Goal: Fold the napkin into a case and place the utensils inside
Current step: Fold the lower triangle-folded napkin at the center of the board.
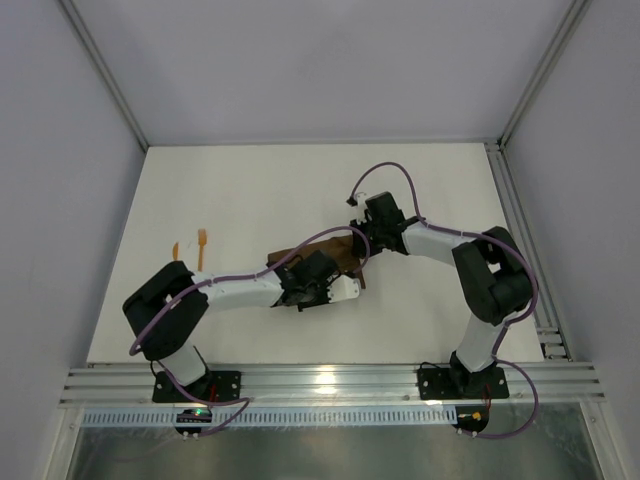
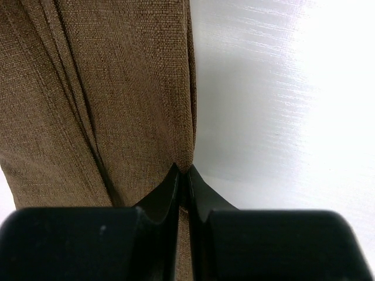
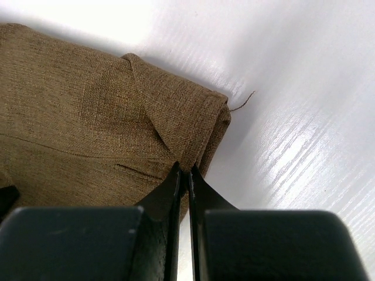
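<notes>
Top external view has the dark brown napkin (image 1: 300,252) lying mid-table on the white table (image 1: 250,190), folded into a narrow band. Much of it is hidden under the two wrists, which meet over its right end. A purple cable (image 1: 240,275) runs along the left arm across the cloth. The utensils (image 1: 200,246), two thin orange-tan pieces, lie side by side well to the left of the cloth, with bare tabletop between and the left arm over their near ends. In the left wrist view, the left gripper (image 2: 183,175) has its fingers pressed together on the napkin's right-hand edge, with pleats running away from the pinch and bright table to the right. In the right wrist view, the right gripper (image 3: 184,174) is likewise clamped on the cloth beside a rolled, layered corner. A loose thread (image 3: 243,100) sticks out from that corner onto the table. Grey walls (image 1: 60,150) enclose the table on three sides, and an aluminium rail (image 1: 330,385) holds both arm bases at the near edge.
</notes>
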Tool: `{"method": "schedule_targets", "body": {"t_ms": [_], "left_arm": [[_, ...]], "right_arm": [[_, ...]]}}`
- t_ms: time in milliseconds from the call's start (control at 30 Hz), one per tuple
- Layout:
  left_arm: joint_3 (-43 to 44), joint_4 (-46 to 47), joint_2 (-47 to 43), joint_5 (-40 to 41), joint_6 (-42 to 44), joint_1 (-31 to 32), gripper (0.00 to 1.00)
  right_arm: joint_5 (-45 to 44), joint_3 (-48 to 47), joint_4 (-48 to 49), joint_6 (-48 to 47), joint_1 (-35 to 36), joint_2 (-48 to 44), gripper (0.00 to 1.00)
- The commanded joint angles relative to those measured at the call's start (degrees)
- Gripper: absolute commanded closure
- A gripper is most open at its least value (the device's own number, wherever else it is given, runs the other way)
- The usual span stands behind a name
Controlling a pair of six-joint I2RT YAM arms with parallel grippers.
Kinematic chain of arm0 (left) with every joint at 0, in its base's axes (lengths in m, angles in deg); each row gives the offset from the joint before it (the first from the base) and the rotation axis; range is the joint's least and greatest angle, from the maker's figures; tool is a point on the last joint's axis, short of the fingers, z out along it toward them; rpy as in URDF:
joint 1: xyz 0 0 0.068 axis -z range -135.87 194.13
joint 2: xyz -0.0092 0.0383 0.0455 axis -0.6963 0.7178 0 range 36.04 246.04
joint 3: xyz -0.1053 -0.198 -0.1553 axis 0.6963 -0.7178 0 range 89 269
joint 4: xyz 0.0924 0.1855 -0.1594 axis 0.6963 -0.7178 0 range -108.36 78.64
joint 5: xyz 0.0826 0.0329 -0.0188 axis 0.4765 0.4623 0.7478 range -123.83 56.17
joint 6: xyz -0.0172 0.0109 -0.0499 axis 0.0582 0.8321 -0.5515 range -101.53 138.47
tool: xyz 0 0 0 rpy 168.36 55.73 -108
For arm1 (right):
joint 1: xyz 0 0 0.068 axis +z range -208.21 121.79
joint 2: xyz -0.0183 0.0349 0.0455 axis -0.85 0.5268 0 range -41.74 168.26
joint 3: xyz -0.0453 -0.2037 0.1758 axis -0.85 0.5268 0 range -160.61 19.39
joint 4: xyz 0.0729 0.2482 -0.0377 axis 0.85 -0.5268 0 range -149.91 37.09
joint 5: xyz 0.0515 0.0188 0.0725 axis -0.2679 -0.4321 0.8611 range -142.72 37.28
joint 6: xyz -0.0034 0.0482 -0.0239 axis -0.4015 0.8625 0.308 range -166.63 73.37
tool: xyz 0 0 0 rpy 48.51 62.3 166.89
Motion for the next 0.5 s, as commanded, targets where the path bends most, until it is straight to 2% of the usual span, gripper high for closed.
{"method": "schedule_targets", "body": {"t_ms": [0, 467], "left_arm": [[-1.25, -0.57, -1.05, -1.93, 1.10, 0.32, 0.94], [-0.47, -1.01, -2.02, -2.63, 1.10, 0.32, 0.89]], "right_arm": [[0.76, -0.56, 2.84, 1.44, -0.31, -2.85, 0.97], [3.31, 0.23, 6.01, 5.22, -0.31, 1.19, 0.97]]}}
